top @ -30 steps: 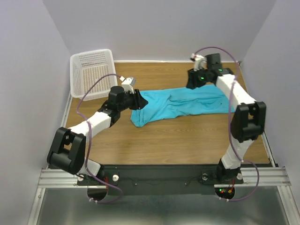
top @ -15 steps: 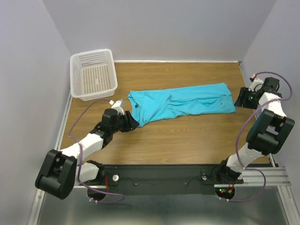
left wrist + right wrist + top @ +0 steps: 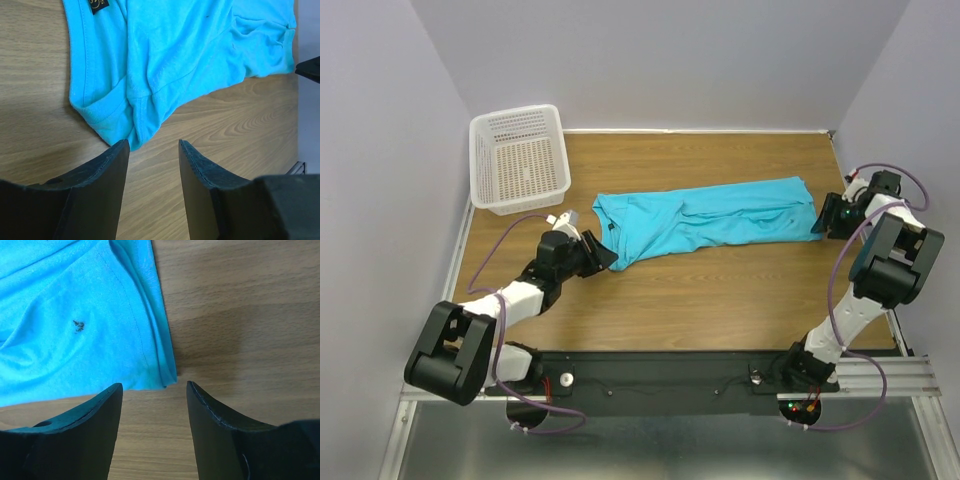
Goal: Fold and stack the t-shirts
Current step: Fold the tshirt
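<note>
1. t-shirt (image 3: 705,222), turquoise, is pictured lying in a long strip across the wooden table (image 3: 720,300).
2. The left gripper (image 3: 607,258) is seen just off its near-left corner, jaws parted, nothing held.
3. The right gripper (image 3: 822,217) is seen beside the opposite end, jaws parted, empty.
4. A white mesh basket (image 3: 520,160) is set well apart, far left.

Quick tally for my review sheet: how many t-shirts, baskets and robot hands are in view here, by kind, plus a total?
Turquoise t-shirt: 1
White mesh basket: 1
Robot hands, the left hand and the right hand, both open and empty: 2
Total: 4
</note>
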Available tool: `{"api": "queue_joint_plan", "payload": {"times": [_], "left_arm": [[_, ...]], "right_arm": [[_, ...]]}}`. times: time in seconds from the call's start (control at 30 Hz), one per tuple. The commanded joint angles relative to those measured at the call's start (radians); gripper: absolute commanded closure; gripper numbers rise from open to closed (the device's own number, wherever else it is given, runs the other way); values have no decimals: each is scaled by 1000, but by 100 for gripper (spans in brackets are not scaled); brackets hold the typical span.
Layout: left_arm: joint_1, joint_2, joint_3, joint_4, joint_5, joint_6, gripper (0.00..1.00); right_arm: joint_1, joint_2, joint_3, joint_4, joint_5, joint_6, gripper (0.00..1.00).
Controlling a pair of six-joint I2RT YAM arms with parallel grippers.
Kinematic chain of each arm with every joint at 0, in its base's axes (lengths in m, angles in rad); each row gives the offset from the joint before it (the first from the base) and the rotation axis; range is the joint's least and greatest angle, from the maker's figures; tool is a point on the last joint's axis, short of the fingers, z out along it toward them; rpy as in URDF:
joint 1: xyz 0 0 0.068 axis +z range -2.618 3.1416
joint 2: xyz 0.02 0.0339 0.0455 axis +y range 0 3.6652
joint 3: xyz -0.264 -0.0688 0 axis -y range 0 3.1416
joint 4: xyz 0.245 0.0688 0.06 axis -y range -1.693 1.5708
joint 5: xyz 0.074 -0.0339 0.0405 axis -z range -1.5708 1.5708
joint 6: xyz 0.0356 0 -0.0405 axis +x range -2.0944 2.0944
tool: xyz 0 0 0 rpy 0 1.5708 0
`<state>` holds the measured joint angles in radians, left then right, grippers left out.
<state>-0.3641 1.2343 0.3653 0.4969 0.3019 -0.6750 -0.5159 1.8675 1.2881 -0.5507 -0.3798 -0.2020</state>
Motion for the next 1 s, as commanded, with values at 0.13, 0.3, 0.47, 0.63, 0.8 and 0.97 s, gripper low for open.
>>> {"api": "queue_joint_plan", "payload": {"times": [0.13, 0.3, 0.47, 0.63, 0.8, 0.97], "left_arm": [[13, 24, -20, 78, 3, -32, 44], [16, 19, -29, 68, -20, -37, 44], [19, 8, -35, 32, -58, -52, 44], [21, 34, -32, 8, -75, -75, 44], [22, 76, -14, 17, -52, -74, 44], [19, 125, 7, 17, -20, -61, 44]], "right_arm": [[-1, 33, 27, 43, -45, 47, 46], [-1, 44, 27, 43, -44, 49, 59], [-1, 45, 24, 49, -27, 49, 71], [-1, 44, 11, 64, -18, 52, 83], [-1, 39, 5, 71, -11, 47, 92], [-1, 42, 8, 75, -11, 46, 97]]}}
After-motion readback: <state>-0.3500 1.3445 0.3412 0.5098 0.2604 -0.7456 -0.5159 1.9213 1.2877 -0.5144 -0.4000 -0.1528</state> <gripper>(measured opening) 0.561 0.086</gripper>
